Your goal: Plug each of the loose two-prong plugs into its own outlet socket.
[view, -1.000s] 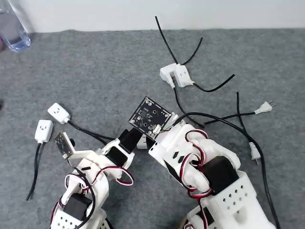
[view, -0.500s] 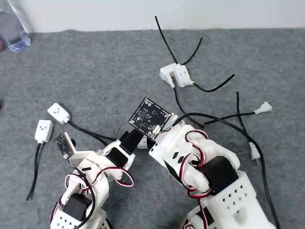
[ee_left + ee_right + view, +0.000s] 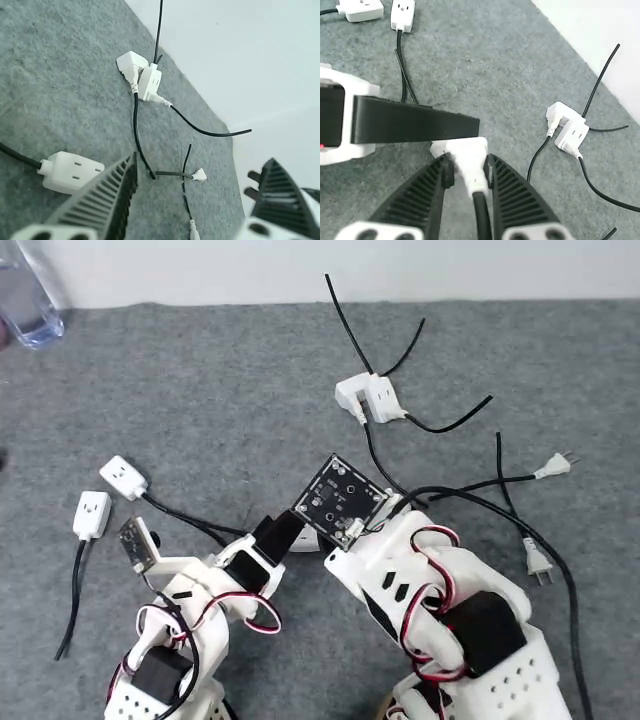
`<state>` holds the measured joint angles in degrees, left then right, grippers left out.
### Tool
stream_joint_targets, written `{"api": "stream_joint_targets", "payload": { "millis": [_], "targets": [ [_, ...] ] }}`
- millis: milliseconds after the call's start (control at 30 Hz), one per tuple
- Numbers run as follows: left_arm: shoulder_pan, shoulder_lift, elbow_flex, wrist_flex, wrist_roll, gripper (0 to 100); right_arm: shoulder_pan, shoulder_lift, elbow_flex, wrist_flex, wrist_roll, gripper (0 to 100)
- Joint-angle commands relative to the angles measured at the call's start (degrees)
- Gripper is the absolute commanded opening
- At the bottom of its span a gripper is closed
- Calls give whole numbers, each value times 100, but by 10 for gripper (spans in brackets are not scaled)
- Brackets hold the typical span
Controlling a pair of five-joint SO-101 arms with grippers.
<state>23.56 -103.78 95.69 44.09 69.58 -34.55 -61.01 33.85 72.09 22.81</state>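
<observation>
Your right gripper (image 3: pixel 468 166) has its fingers clamped on the cord end of a white plug, near a white outlet socket (image 3: pixel 462 149), which sits low in the middle of the high view, between the two arms. Your left gripper (image 3: pixel 202 162) waits just beside it with its fingers wide apart, holding nothing.

One loose plug (image 3: pixel 555 465) and a second loose plug (image 3: pixel 536 562) lie well apart from the socket, toward the right edge. That is the right arm's side, so I judge the socket should go to the left gripper.

Close the left fingers across the socket's flat sides and leave the slotted face uncovered. Bring in the plug with the right gripper only once that grip looks firm. Watch the black cord (image 3: pixel 481 215) trailing under the right wrist, because a snag there could twist the plug.
</observation>
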Motion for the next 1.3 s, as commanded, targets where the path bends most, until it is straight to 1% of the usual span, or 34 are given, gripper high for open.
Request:
{"api": "stream_joint_targets", "payload": {
  "millis": [0,300,400,467,567,667,767,967,1033,1167,1267],
  "targets": [
    [158,-44,66,149,-9,361,145,-119,-264,-40,62,8],
    [149,-44,66,149,-9,361,145,233,-255,-57,88,8],
    [79,-44,48,79,-9,363,171,233,-220,4,422,7],
    [-387,-44,22,-123,-9,363,233,233,-105,22,484,7],
    [-1433,-44,-13,-501,0,363,470,251,44,-13,519,7],
    [-1916,-44,66,-527,-18,363,514,505,-53,57,668,7],
    [-2198,-44,75,-114,-141,363,514,1218,-492,154,914,7],
    [-3147,-44,75,1046,-1530,363,514,3240,-2040,778,1653,7],
    [-3385,-44,75,1468,-1829,363,505,3829,-2505,875,1952,7],
    [-3587,-44,75,2207,-2295,363,479,4716,-2884,857,2796,7],
    [-3578,-44,75,2382,-2470,363,400,5279,-2892,875,3455,7]
  ]
}}
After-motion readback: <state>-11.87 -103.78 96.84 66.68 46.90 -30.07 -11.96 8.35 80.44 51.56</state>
